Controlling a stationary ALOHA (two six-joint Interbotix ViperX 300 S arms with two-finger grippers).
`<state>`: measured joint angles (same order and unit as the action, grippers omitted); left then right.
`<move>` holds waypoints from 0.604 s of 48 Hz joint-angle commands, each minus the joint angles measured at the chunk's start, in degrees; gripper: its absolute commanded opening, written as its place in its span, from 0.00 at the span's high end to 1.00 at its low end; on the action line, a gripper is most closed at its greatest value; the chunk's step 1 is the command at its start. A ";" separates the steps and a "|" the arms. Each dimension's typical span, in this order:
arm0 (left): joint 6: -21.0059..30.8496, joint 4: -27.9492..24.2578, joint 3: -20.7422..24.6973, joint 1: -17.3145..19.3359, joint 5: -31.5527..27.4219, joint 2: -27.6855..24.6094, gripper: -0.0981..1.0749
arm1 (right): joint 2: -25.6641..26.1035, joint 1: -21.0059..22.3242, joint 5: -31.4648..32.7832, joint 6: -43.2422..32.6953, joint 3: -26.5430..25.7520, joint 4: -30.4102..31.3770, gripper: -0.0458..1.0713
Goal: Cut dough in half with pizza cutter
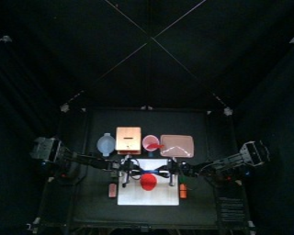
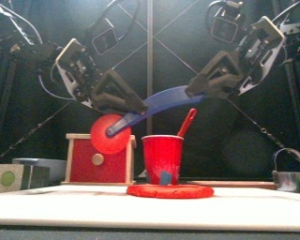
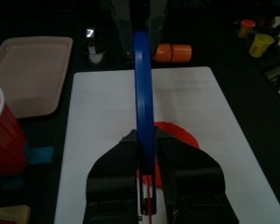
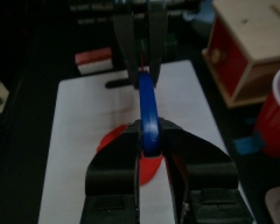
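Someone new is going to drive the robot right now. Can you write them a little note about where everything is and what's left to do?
Left tool: closed around the pizza cutter near its red wheel end.
Right tool: shut on the other end of the blue handle. Together they hold the cutter in the air above the table.
Dough: lying flat on the white board, in front of the red cup. It looks whole, with no cut visible.
Done: cutter picked up.
Left: probably one tool lets go, then the other lowers the wheel and rolls it across the dough's middle.

No readable text, labels or numbers anywhere.
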<state>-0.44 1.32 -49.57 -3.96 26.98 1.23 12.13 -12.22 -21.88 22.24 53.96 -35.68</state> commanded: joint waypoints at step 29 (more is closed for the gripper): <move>0.18 4.31 0.53 -4.66 0.09 -2.02 0.58 | -4.92 3.60 15.56 0.26 -9.14 4.57 0.62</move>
<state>-0.09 5.27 -50.45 -8.44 26.54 -0.35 6.59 -8.70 -6.50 22.32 46.76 -31.55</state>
